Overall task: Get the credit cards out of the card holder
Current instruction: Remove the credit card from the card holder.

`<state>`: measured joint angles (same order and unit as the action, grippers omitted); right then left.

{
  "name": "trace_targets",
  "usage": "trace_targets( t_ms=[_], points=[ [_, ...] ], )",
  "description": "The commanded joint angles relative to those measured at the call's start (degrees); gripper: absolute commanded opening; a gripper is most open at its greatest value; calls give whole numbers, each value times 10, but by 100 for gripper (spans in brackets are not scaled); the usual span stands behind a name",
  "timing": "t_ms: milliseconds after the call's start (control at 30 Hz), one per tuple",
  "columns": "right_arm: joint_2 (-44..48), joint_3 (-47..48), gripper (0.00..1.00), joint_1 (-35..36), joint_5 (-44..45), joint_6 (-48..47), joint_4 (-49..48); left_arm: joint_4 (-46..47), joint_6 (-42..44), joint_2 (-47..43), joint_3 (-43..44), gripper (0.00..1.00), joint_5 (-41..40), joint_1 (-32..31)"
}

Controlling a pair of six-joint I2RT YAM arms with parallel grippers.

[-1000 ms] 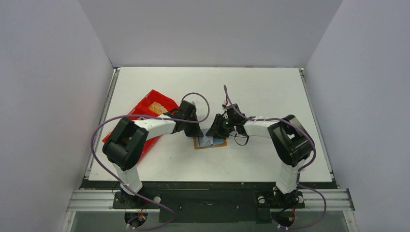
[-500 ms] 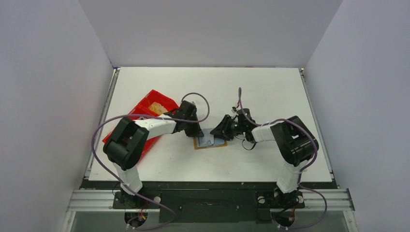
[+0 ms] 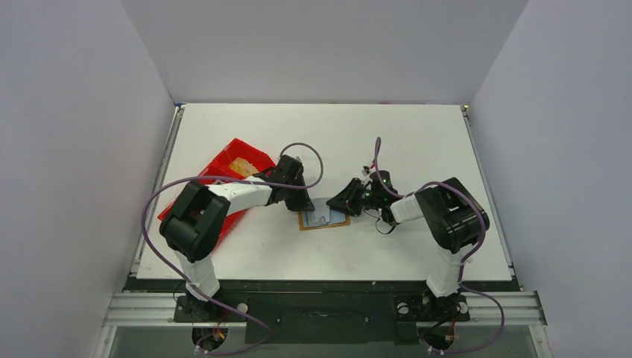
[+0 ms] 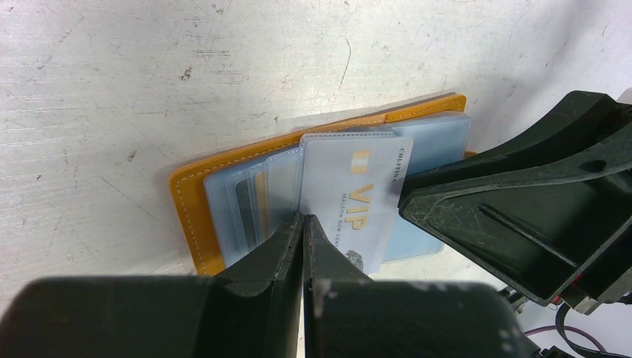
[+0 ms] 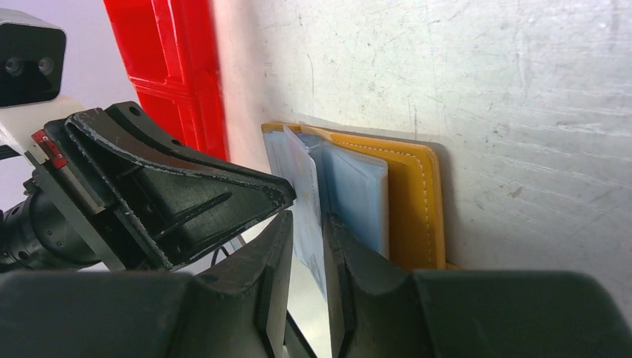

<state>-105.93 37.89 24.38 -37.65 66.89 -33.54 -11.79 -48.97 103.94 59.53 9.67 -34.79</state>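
Note:
The tan card holder lies open on the table between my two grippers; it also shows in the left wrist view and the right wrist view. Its clear sleeves hold pale blue-grey credit cards. One card marked VIP is lifted up on edge. My left gripper is shut with nothing in it, its tips pressing on the holder's left half. My right gripper is narrowly open with the lifted card standing between its fingers, leaning on the right finger; in the top view its fingertips are over the middle of the holder.
A long red tray stands left of the holder, behind the left arm, with something yellowish in it; its wall shows in the right wrist view. The left gripper's body is close to the left of the right gripper.
My right gripper has tilted further, its fingertips staying over the holder. The left gripper and the holder have stayed where they were.

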Motion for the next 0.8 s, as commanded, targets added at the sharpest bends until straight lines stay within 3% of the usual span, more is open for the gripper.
trace_targets(
  t_ms=[0, 567, 767],
  points=[
    [-4, 0, 19, 1, -5, 1, -46, -40, 12, 31, -8, 0, -36, -2],
    [-11, -11, 0, 0, -2, 12, -75, -42, 12, 34, -8, 0, -34, -2],
    [-8, -16, 0, -6, 0, 12, -81, -43, 10, 33, -11, 0, -36, -1]
  ],
)
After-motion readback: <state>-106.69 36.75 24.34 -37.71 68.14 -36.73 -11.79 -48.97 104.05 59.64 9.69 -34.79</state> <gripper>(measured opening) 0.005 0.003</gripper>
